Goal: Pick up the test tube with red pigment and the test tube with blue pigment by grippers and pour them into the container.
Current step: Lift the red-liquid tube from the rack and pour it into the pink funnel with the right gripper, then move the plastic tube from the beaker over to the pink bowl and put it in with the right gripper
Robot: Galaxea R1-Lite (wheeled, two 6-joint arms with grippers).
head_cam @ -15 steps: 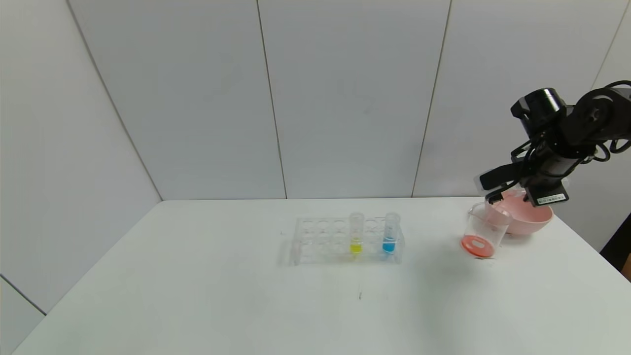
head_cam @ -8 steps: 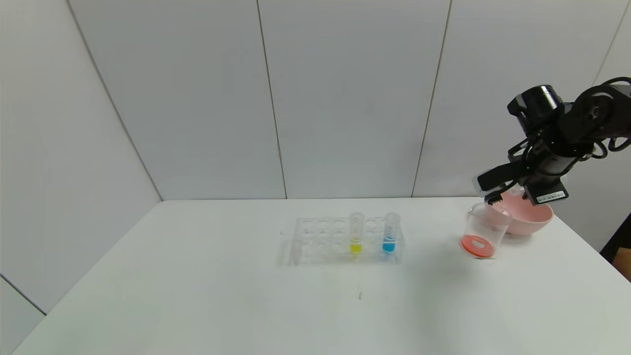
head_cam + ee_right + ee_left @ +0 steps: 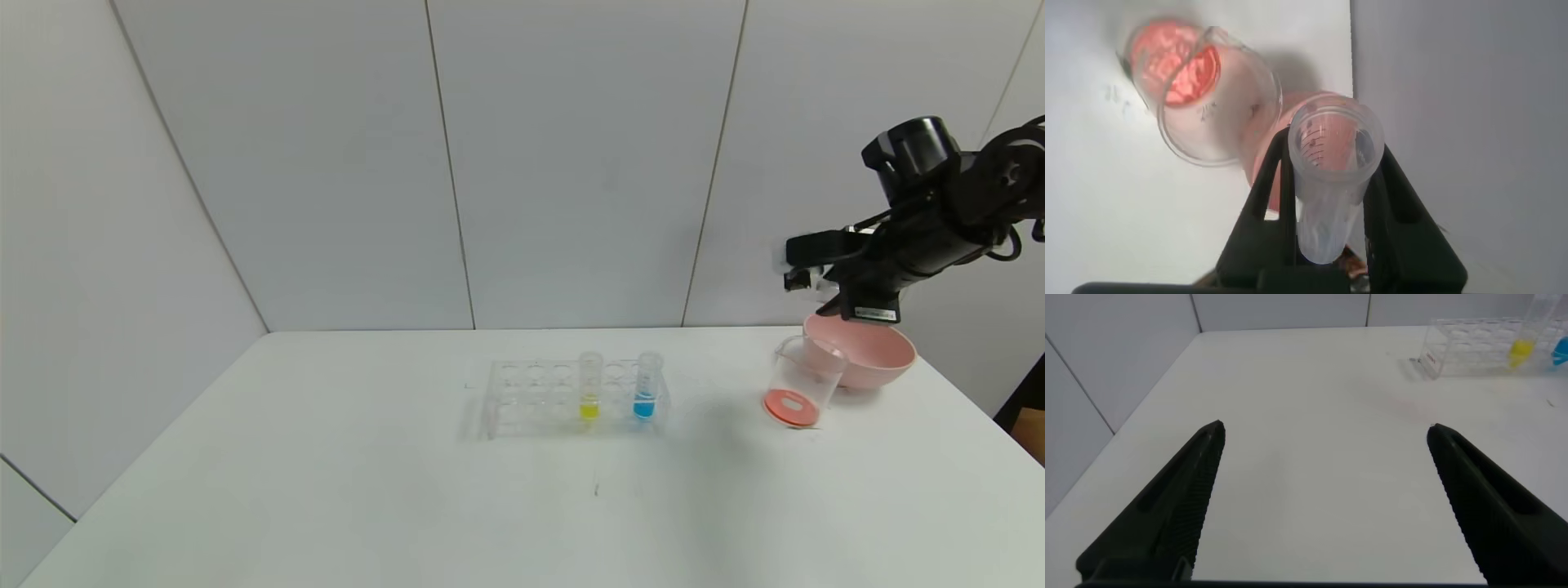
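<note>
My right gripper (image 3: 798, 276) hangs above the container (image 3: 804, 382), shut on a clear test tube (image 3: 1331, 171) held at a slant. The tube's open mouth faces the wrist camera, and only a reddish tint shows inside it. The container, a clear glass beaker, holds orange-red liquid at its bottom (image 3: 1180, 69). The test tube with blue pigment (image 3: 645, 390) stands upright at the right end of the clear rack (image 3: 531, 398); it also shows in the left wrist view (image 3: 1560, 348). My left gripper (image 3: 1324, 429) is open and empty over bare table, out of the head view.
A pink bowl (image 3: 878, 355) stands just behind the beaker, under my right wrist. A yellow-liquid tube (image 3: 589, 390) stands in the rack to the left of the blue one. The white table (image 3: 326, 490) ends close to the right of the bowl.
My right gripper has risen off the beaker's rim and turned the tube. The rack, the tubes in it and the beaker have not moved.
</note>
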